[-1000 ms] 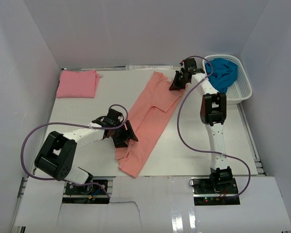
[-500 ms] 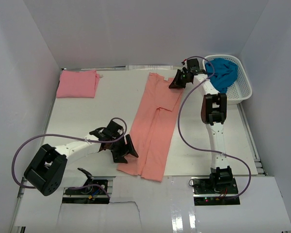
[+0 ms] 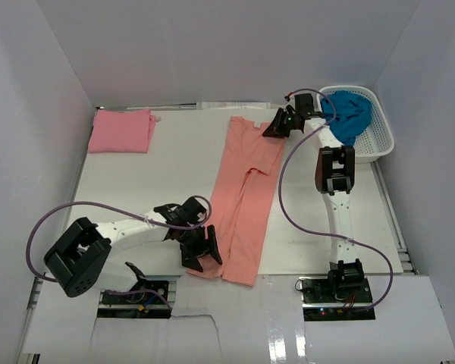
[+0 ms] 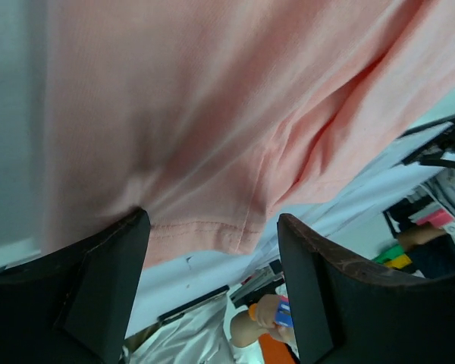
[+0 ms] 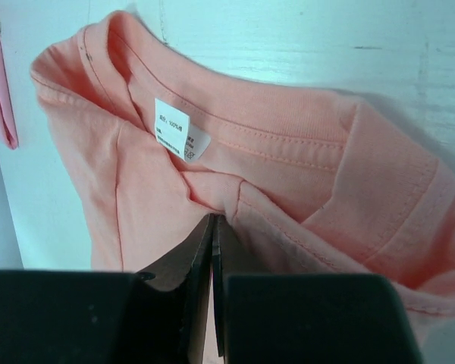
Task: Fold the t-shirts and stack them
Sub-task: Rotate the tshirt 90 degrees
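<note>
Right end effector [image 5: 214, 220] pinches salmon t-shirt [image 3: 246, 189] — left end effector [image 4: 212, 220] gapes.

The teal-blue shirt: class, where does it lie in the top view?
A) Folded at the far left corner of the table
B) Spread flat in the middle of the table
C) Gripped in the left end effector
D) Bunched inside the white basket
D: the teal-blue shirt sits crumpled inside the white basket at the far right of the table.
</note>
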Controlling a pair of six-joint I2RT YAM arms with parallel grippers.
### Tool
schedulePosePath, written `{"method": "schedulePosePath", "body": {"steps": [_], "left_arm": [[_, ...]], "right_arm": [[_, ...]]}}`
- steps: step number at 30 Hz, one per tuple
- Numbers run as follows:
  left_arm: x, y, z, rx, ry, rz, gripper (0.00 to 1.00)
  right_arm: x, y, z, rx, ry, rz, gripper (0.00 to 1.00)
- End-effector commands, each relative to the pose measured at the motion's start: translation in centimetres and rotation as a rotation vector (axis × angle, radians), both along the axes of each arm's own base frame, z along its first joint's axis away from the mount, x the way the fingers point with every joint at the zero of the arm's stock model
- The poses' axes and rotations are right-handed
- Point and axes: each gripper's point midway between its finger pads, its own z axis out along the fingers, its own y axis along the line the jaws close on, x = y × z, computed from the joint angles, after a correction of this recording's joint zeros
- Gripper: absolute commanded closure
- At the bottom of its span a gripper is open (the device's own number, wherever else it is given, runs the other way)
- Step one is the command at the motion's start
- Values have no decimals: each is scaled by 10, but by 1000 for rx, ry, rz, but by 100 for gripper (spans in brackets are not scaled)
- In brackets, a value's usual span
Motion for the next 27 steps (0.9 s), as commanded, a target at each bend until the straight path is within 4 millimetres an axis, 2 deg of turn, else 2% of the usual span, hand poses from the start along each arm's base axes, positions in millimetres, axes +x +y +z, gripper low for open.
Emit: {"method": "schedulePosePath", "body": {"steps": [1, 2, 3, 4, 5, 6, 7, 8, 9, 10, 11, 12, 13, 14, 15, 16, 17, 18, 19, 20, 21, 22, 23, 24, 25, 26, 27], "left_arm": [[0, 25, -4, 194, -7, -27, 20], [5, 38, 2, 277, -21, -46, 19], [35, 25, 25, 263, -114, -37, 18], [57, 30, 34, 292, -169, -5, 18], [68, 34, 46, 302, -196, -19, 18], [84, 34, 58, 297, -236, -7, 18], [117, 32, 85, 265, -313, 43, 17], [134, 41, 97, 294, -355, 63, 17], [155, 54, 103, 323, -380, 72, 17], [182, 51, 133, 301, -461, 94, 17], [199, 63, 143, 362, -506, 111, 17], [217, 69, 146, 388, -530, 92, 17], [230, 66, 156, 379, -576, 69, 16], [251, 50, 179, 309, -664, 49, 16], [260, 41, 183, 275, -697, 14, 16], [269, 29, 177, 236, -709, -60, 16], [285, 13, 188, 171, -768, -75, 16], [287, -6, 189, 72, -770, -120, 16], [294, -16, 189, 32, -794, -152, 17], [309, -27, 176, 11, -791, -165, 18], [317, -42, 188, -54, -815, -185, 21], [324, -52, 188, -89, -819, -204, 23], [333, -62, 168, -105, -785, -234, 25], [339, -80, 189, -192, -822, -264, 25], [343, -91, 190, -232, -831, -289, 26], [349, -101, 172, -252, -807, -319, 26], [350, -118, 190, -324, -843, -356, 26]], "right_arm": [[13, -5, 10, 13, -79, -1, 92], [5, -5, 5, 16, -69, 7, 92], [4, -3, 19, 29, -103, 18, 92], [8, -3, 56, 32, -198, 24, 92], [2, -4, 59, 26, -201, 30, 92], [0, -5, 74, 23, -229, 38, 92], [-2, -6, 85, 20, -249, 41, 92], [-10, -9, 107, 14, -281, 47, 92], [-16, -10, 118, 12, -297, 51, 92], [-23, -12, 148, 11, -346, 53, 92], [-29, -13, 156, -2, -367, 61, 92], [-41, -17, 147, -17, -340, 61, 92], [-52, -20, 174, -25, -386, 56, 92], [-60, -23, 177, -38, -393, 51, 92], [-68, -27, 179, -54, -393, 38, 92], [-89, -30, 183, -60, -379, 32, 92], [-101, -31, 182, -64, -364, 33, 92], [-115, -32, 179, -73, -343, 31, 92], [-141, -35, 178, -89, -319, 27, 92], [-158, -28, 172, -108, -301, 46, 92], [-174, -31, 164, -160, -275, 41, 92], [-201, -31, 157, -190, -253, 49, 92], [-220, -20, 148, -223, -237, 79, 92], [-237, -15, 142, -228, -214, 101, 92], [-263, -12, 127, -229, -175, 122, 92], [-283, 3, 119, -216, -154, 173, 92], [-297, 10, 119, -198, -157, 188, 92]]}}
